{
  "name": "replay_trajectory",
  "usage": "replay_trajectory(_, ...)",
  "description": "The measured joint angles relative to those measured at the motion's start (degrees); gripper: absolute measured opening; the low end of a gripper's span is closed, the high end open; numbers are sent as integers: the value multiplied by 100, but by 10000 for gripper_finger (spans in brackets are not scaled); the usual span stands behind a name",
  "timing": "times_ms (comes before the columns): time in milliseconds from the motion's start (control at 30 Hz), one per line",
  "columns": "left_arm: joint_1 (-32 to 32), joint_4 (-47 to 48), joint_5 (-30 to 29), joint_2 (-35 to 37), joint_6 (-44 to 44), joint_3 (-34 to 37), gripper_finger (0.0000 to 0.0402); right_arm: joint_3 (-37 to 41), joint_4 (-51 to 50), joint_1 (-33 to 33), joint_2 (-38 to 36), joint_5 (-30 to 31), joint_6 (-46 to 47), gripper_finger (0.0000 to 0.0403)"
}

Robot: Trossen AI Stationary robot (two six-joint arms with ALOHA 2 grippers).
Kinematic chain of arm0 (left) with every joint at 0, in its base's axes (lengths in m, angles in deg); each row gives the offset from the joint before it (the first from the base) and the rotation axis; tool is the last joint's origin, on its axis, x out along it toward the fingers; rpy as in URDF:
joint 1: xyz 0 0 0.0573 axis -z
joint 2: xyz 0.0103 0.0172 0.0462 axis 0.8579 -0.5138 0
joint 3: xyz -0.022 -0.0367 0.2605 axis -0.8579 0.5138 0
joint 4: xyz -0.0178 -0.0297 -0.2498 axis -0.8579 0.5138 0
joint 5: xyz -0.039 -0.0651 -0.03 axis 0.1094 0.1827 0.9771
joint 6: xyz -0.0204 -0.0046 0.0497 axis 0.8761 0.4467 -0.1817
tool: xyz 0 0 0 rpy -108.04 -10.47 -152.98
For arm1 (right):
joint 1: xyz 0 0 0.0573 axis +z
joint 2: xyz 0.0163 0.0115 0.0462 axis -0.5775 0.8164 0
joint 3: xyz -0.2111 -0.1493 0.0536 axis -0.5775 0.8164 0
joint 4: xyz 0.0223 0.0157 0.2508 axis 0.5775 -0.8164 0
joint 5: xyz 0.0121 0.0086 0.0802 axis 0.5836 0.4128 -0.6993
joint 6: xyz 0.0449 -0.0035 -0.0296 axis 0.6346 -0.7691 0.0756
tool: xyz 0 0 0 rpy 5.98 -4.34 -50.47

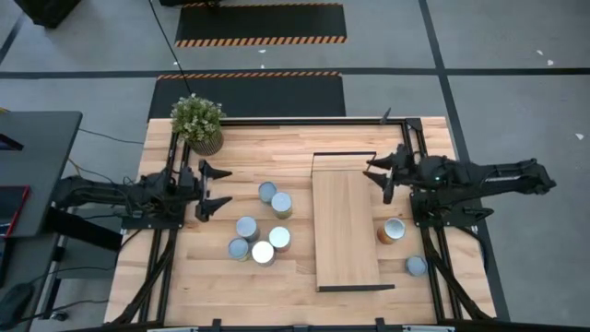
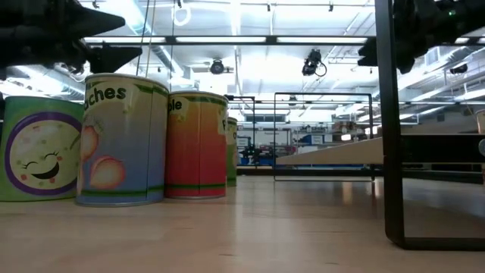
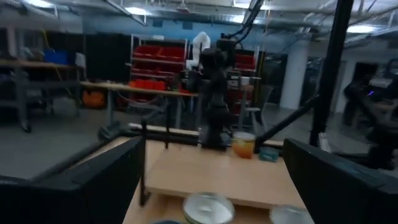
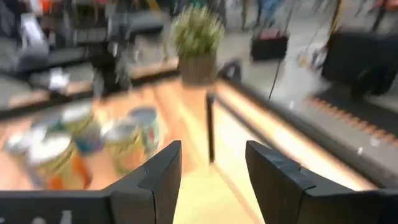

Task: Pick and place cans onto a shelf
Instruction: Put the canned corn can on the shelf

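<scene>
Several cans (image 1: 263,231) with shiny round tops stand upright in a cluster on the table left of the shelf (image 1: 346,221), a long light-wood board with black end frames. Two more cans stand right of the shelf, an orange one (image 1: 393,231) and a bluish one (image 1: 417,266). My left gripper (image 1: 219,189) is open and empty, hovering left of the cluster. My right gripper (image 1: 380,177) is open and empty above the shelf's far right corner. The low view shows the cluster (image 2: 125,140) up close.
A potted green plant (image 1: 198,123) stands at the table's far left corner. A black frame (image 1: 406,124) runs along the table's far and right sides. Bare tabletop lies near the front edge (image 1: 277,295).
</scene>
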Motion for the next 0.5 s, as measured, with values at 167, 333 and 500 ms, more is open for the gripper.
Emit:
replay_trajectory(167,0,-67,-188,-68,-425,-309,386,-973,-1712,213,1061,-64,729,208)
replay_trajectory(333,0,9,-309,-68,-484,-320,386,-2071,-3564,389,2253,-311,1756,252)
replay_trajectory(500,0,183,-490,-70,-505,-320,386,-2859,-4726,421,3344,-942,3007,296)
